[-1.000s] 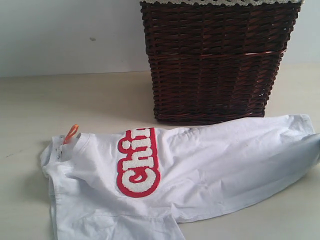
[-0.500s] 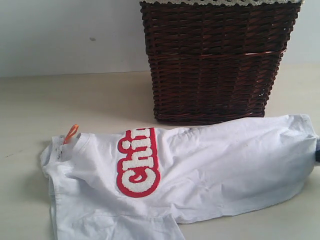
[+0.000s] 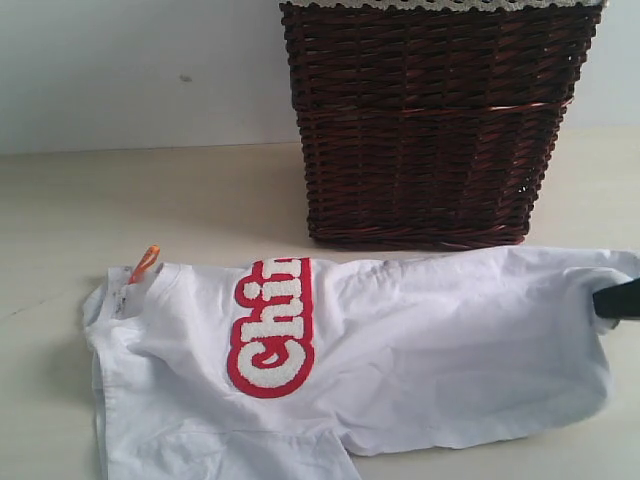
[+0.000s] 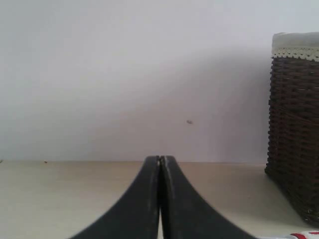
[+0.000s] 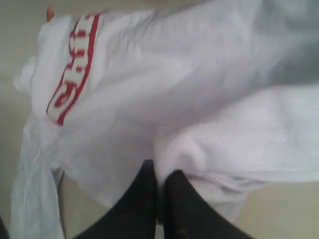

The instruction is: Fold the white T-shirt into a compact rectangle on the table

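The white T-shirt (image 3: pixel 430 340) lies spread across the table (image 3: pixel 150 200), its collar to the left with a small orange tag (image 3: pixel 144 263). A red patch with white letters (image 3: pixel 272 330) is on its chest. At the far right edge, my right gripper (image 3: pixel 598 300) is shut on a fold of the shirt's edge. The right wrist view shows its black fingers (image 5: pixel 160 172) pinching bunched white cloth (image 5: pixel 149 89). My left gripper (image 4: pixel 160 158) is shut and empty, held level well above the table (image 4: pixel 60 194); it does not show in the exterior view.
A tall dark brown wicker basket (image 3: pixel 430 120) stands just behind the shirt's middle and right. In the left wrist view the basket (image 4: pixel 296 134) is off to one side. A pale wall runs along the back of the table.
My right gripper has closed on the shirt's right edge and now shows at the right border. The cloth there has been drawn up and leftward.
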### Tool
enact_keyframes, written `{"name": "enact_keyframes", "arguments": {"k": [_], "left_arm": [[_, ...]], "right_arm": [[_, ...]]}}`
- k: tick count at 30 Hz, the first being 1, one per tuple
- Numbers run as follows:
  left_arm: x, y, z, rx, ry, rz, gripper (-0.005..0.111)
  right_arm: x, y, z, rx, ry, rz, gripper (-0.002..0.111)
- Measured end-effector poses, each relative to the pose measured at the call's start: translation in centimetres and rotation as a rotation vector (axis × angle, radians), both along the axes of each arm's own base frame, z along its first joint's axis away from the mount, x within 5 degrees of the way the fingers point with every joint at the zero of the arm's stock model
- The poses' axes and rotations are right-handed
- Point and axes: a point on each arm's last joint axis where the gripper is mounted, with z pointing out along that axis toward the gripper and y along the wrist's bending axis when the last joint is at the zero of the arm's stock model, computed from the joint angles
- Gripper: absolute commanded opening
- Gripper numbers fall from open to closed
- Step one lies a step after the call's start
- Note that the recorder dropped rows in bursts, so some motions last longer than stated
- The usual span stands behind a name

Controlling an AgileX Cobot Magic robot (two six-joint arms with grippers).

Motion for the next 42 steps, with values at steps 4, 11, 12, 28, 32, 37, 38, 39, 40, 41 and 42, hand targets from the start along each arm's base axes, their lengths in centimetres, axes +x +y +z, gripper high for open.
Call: {"name": "enact_keyframes", "arguments": {"k": [4, 11, 12, 28, 32, 37, 38, 39, 40, 41, 42], "left_arm": [[0.0, 0.0, 0.0, 0.000, 0.000, 0.000, 0.000], [0.0, 0.0, 0.0, 0.000, 0.000, 0.000, 0.000], [0.0, 0.0, 0.0, 0.000, 0.000, 0.000, 0.000], [0.0, 0.0, 0.0, 0.000, 0.000, 0.000, 0.000], [0.0, 0.0, 0.0, 0.000, 0.000, 0.000, 0.000], [0.0, 0.0, 0.0, 0.000, 0.000, 0.000, 0.000], [0.0, 0.0, 0.0, 0.000, 0.000, 0.000, 0.000], [0.0, 0.0, 0.0, 0.000, 0.000, 0.000, 0.000], [0.0, 0.0, 0.0, 0.000, 0.000, 0.000, 0.000], [0.0, 0.0, 0.0, 0.000, 0.000, 0.000, 0.000], [0.0, 0.0, 0.0, 0.000, 0.000, 0.000, 0.000]], "right_arm": [[1.6, -1.3, -0.3, -0.037, 0.001, -0.257, 0.025], [2.2, -2.7, -2.4, -0.157, 0.045, -0.380, 0.056], [2.2, -2.8, -2.6, -0.171, 0.046, -0.381, 0.055], [-0.8, -2.9, -1.7, -0.592, -0.152, 0.287, 0.051], [-1.9, -3.4, -3.2, -0.653, -0.097, 0.499, 0.051], [-1.0, -3.9, -4.5, -0.676, -0.101, 0.411, 0.051], [-0.7, -4.0, -4.7, -0.670, -0.111, 0.384, 0.050], [-0.4, -4.0, -4.8, -0.659, -0.118, 0.358, 0.043], [-0.1, -3.8, -5.1, -0.628, -0.120, 0.310, 0.035], [0.0, -3.7, -5.3, -0.611, -0.120, 0.291, 0.015], [0.2, -3.6, -5.3, -0.580, -0.122, 0.272, 0.005]]}}
